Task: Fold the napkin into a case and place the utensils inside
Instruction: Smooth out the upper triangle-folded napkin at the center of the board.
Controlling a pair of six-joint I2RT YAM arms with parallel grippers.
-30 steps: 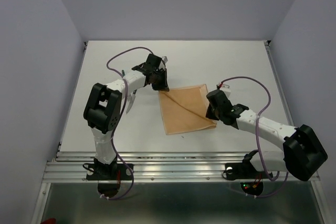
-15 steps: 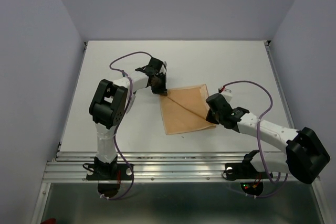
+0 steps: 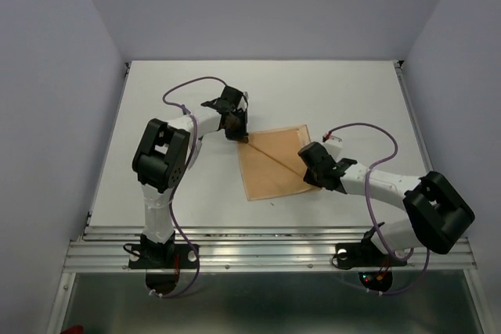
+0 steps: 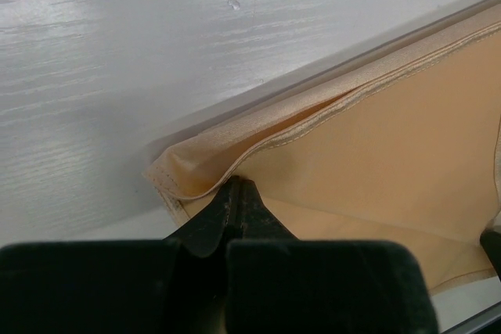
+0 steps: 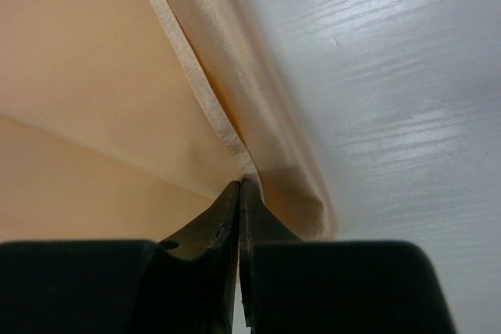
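The peach-tan napkin (image 3: 270, 166) lies on the table as a broad sheet with one diagonal crease from its upper-left corner to its lower-right corner; it has no narrow case shape. My left gripper (image 3: 239, 136) is at the upper-left corner. In the left wrist view its jaws (image 4: 237, 185) are shut, pinching the doubled hem of the napkin (image 4: 391, 138). My right gripper (image 3: 307, 171) is at the lower-right corner, with its jaws (image 5: 239, 184) shut on the hem of the napkin (image 5: 78, 76). The utensils are hidden or out of view.
The white table (image 3: 156, 115) is enclosed by pale purple walls on three sides. An aluminium rail (image 3: 258, 240) runs along the near edge between the arm bases. Purple cables loop over both arms.
The right gripper has stayed at the napkin's lower-right corner. The raised diagonal fold now lies flatter. The left arm's elbow has shifted slightly while its gripper stayed at the corner.
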